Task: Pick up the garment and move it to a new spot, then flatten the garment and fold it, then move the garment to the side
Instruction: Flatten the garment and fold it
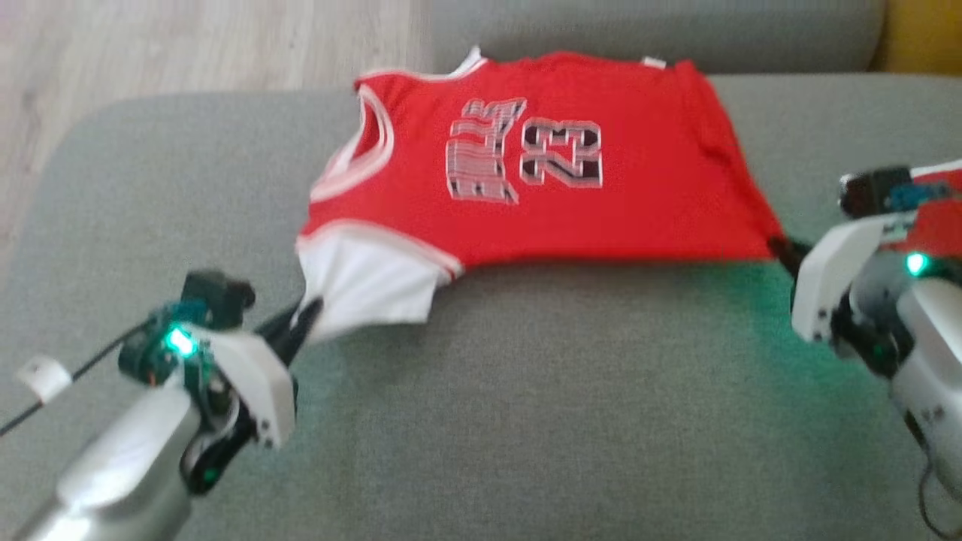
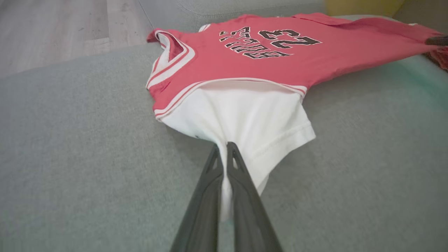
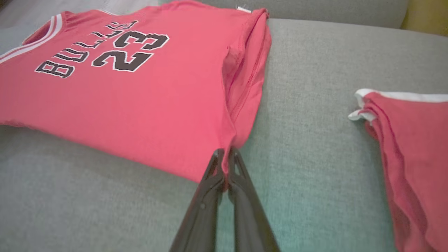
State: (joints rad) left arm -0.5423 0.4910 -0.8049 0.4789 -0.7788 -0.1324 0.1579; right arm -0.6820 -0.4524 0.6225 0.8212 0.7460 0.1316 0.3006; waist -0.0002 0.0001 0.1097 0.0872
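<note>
While the red garment lies spread out on the gray sofa seat, we hold it at 2 spots. Its long side runs from our left to our right across the head view. The neck hole and the white sleeve point to our left. The bottom hem points to our right. The front faces up, and the number 23 sits sideways to us, with its top toward the neck end.

Our left end effector is closed tight on the white sleeve, and the cloth is pinched between its 2 dark fingers. The sleeve is pulled into a point toward it. Our right end effector is closed tight too, and it pinches the near corner of the hem. The near edge of the garment looks stretched straight between the 2 grips.

Another red cloth with a white edge lies on the seat off to the right, apart from the garment. A wood floor shows past the seat at the far left.
</note>
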